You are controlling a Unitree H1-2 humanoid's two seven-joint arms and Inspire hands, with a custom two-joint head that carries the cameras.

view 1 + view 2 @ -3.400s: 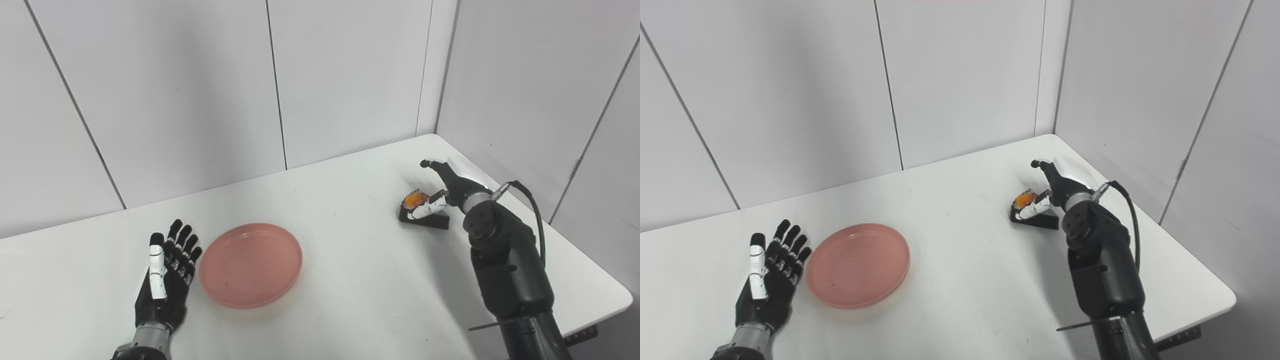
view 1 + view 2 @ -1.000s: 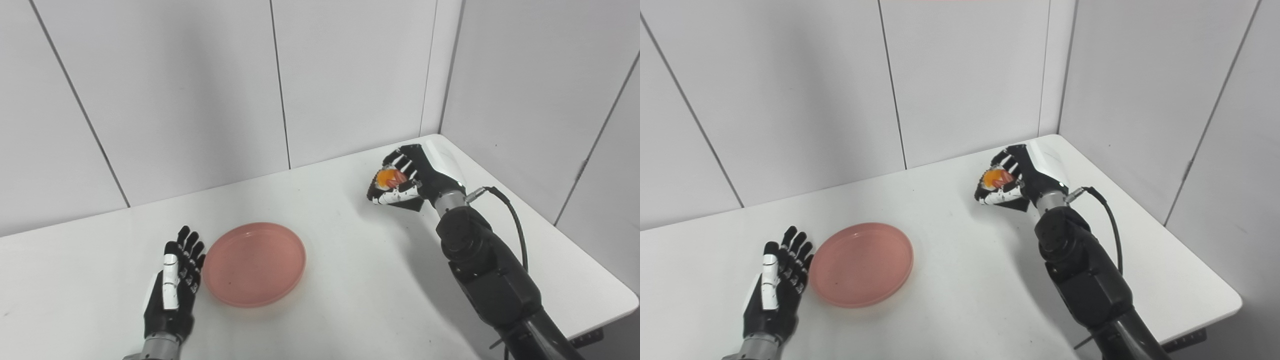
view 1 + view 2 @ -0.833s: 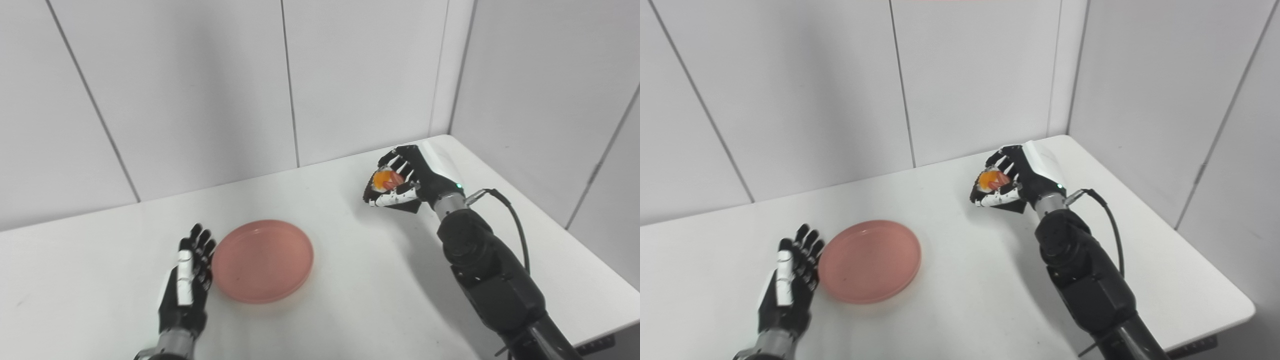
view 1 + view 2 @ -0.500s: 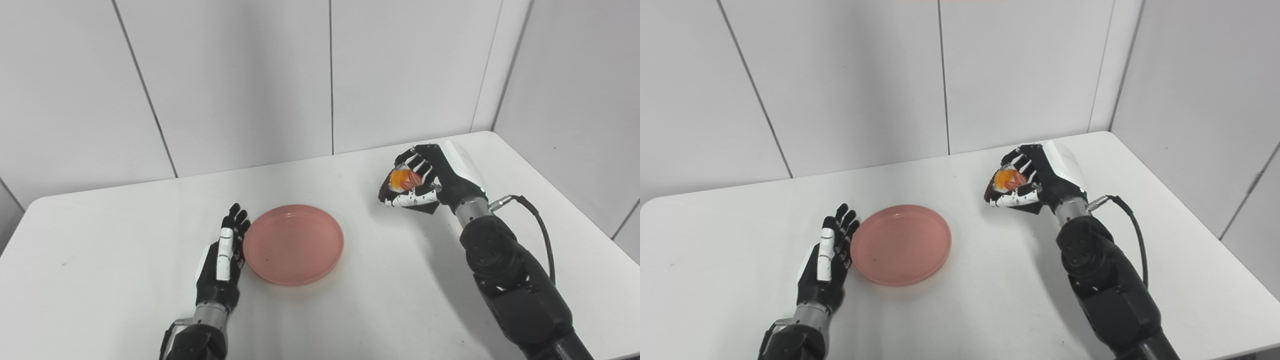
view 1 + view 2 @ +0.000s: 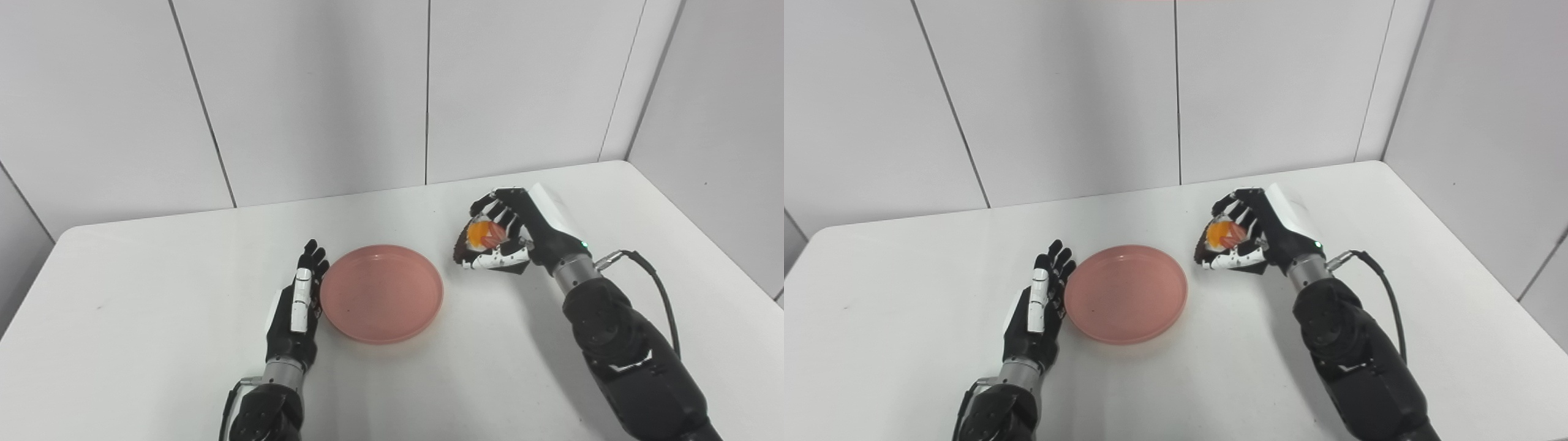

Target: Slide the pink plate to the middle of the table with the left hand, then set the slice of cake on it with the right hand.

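The round pink plate [image 5: 381, 293] lies flat near the middle of the white table [image 5: 122, 288]. My left hand [image 5: 296, 312] rests open on the table with its fingers straight, its edge against the plate's left rim. My right hand [image 5: 513, 231] is shut on the slice of cake [image 5: 481, 236], a dark wedge with an orange and red topping, held above the table just right of the plate. The hand's fingers hide part of the cake.
White panel walls enclose the table at the back and on the right. The table's right edge [image 5: 723, 245] runs close to the right arm, whose black cable [image 5: 658, 275] loops beside the forearm.
The camera has swung, shifting the whole picture. My right hand has carried the cake left and lower, closer to the plate. My left hand stays open against the plate's left rim.
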